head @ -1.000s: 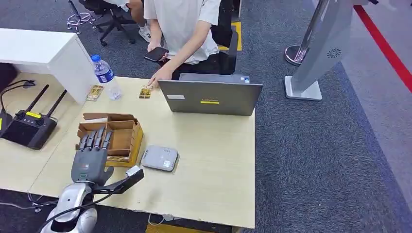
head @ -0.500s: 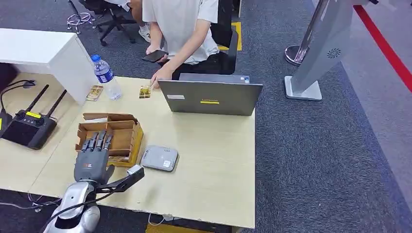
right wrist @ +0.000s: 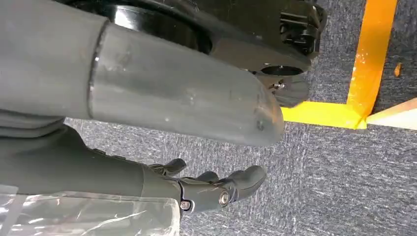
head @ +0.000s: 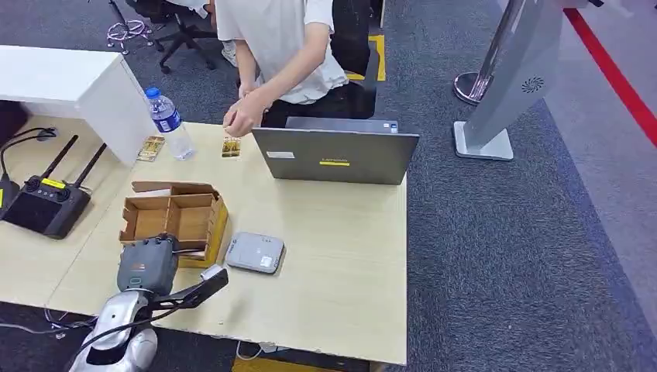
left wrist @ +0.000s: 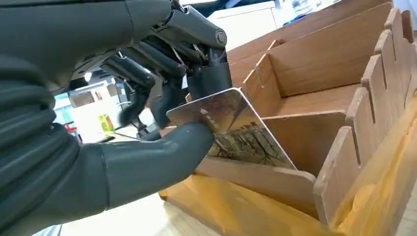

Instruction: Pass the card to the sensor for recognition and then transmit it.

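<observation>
You have three cards here: one [left wrist: 231,129] at the single wooden box [head: 203,215], two more [head: 151,147] [head: 231,146] flat beside the one water bottle [head: 168,122]. Add one grey sensor [head: 256,253], one laptop [head: 335,156], one black remote controller [head: 42,203], one seated person [head: 283,46].

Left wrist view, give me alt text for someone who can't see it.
The robot's left hand pinches a gold-toned card between its thumb and dark fingers, the card's lower part inside a compartment of a wooden divider box. More empty compartments lie behind it.
</observation>
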Tool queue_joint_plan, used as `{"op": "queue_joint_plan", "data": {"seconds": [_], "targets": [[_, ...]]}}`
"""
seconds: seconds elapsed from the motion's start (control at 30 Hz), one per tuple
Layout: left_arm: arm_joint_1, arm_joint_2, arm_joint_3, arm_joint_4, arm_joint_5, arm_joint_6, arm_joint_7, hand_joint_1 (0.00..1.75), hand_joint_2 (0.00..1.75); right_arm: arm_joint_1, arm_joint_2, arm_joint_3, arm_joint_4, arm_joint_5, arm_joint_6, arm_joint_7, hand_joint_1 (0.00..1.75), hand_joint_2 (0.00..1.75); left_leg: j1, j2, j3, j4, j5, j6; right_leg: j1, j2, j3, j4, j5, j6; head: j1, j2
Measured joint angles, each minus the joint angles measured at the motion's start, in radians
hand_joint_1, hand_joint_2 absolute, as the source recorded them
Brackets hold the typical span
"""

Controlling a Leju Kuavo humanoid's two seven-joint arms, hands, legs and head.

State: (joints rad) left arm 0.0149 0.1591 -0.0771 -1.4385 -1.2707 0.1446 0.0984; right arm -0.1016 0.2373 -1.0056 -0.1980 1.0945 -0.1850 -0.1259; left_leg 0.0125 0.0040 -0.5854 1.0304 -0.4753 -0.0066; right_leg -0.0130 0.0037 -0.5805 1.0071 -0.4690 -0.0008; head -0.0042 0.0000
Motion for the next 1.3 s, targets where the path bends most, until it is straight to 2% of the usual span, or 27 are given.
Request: {"op": "queue_joint_plan", "data": {"seconds": [0.2, 0.3, 0.5, 0.67, 0.73, 0.8, 0.9, 0.97, 1.17, 1.3], "targets": [[0.003, -0.006, 0.006, 0.0, -0.004, 0.069, -0.026, 1.75, 1.75, -0.001, 0.0, 0.0, 0.0, -0.001, 0.0, -0.002, 0.0, 0.0, 0.0, 0.0, 0.0, 0.0, 0.0, 0.0, 0.0, 0.0, 0.0, 0.0, 0.0, 0.0, 0.0, 0.0], [0.022, -0.008, 0.006, -0.037, -0.004, 0.086, -0.041, 1.75, 1.75, 0.0, 0.0, 0.0, 0.0, -0.005, 0.0, -0.006, 0.0, 0.0, 0.0, 0.0, 0.0, 0.0, 0.0, 0.0, 0.0, 0.0, 0.0, 0.0, 0.0, 0.0, 0.0, 0.0], [0.09, -0.007, 0.006, -0.234, 0.0, 0.12, -0.092, 1.75, 1.75, 0.004, 0.0, -0.005, 0.0, -0.038, -0.008, -0.021, 0.0, 0.0, 0.0, 0.0, 0.0, 0.0, 0.0, 0.0, 0.0, 0.0, 0.0, 0.0, 0.0, 0.0, 0.0, 0.0], [0.148, 0.03, -0.009, -0.44, 0.035, 0.161, -0.115, 1.75, 1.75, 0.005, 0.0, -0.019, 0.0, -0.056, -0.014, -0.026, 0.0, 0.0, 0.0, 0.0, 0.0, 0.0, 0.0, 0.0, 0.0, 0.0, -0.001, 0.0, 0.0, 0.0, 0.0, 0.0], [0.136, 0.05, -0.01, -0.5, 0.077, 0.188, -0.117, 1.75, 1.75, 0.005, 0.0, -0.022, 0.0, -0.045, -0.013, -0.025, 0.0, 0.0, 0.0, -0.001, 0.0, 0.0, 0.0, 0.0, 0.0, -0.001, -0.001, 0.0, 0.0, 0.0, 0.0, 0.0], [0.089, 0.064, -0.006, -0.513, 0.084, 0.212, -0.113, 1.75, 1.75, 0.004, 0.0, -0.021, 0.0, -0.023, -0.011, -0.023, 0.0, 0.0, 0.0, -0.003, 0.0, 0.0, 0.001, -0.001, 0.0, -0.003, 0.0, 0.0, 0.0, 0.0, 0.0, 0.0], [-0.019, 0.071, 0.023, -0.487, 0.063, 0.29, -0.113, 1.75, 1.75, 0.002, 0.0, -0.016, 0.0, 0.017, -0.004, -0.005, 0.0, 0.0, 0.001, -0.004, -0.001, 0.0, 0.004, -0.001, 0.0, -0.004, 0.0, 0.0, 0.002, 0.0, 0.0, 0.0], [-0.102, 0.072, 0.055, -0.415, 0.055, 0.336, -0.12, 1.75, 1.75, -0.002, 0.003, -0.001, 0.0, 0.041, 0.001, 0.006, 0.0, 0.0, 0.001, -0.004, -0.001, 0.0, 0.005, -0.002, 0.0, -0.004, 0.0, 0.0, 0.003, -0.001, 0.0, 0.0], [-0.317, 0.08, 0.103, -0.152, 0.01, 0.314, -0.111, 1.75, 1.75, -0.015, 0.007, 0.027, 0.0, 0.072, 0.009, 0.021, 0.0, 0.0, 0.001, -0.004, -0.001, 0.0, 0.008, -0.002, 0.0, -0.004, -0.001, 0.001, 0.006, -0.001, 0.0, 0.0], [-0.411, 0.085, 0.104, -0.004, -0.019, 0.292, -0.091, 1.75, 1.75, -0.019, 0.007, 0.035, 0.0, 0.072, 0.015, 0.026, 0.0, 0.0, 0.001, -0.003, -0.001, 0.0, 0.009, -0.002, 0.0, -0.003, -0.001, 0.001, 0.007, -0.001, 0.0, 0.0]]}}
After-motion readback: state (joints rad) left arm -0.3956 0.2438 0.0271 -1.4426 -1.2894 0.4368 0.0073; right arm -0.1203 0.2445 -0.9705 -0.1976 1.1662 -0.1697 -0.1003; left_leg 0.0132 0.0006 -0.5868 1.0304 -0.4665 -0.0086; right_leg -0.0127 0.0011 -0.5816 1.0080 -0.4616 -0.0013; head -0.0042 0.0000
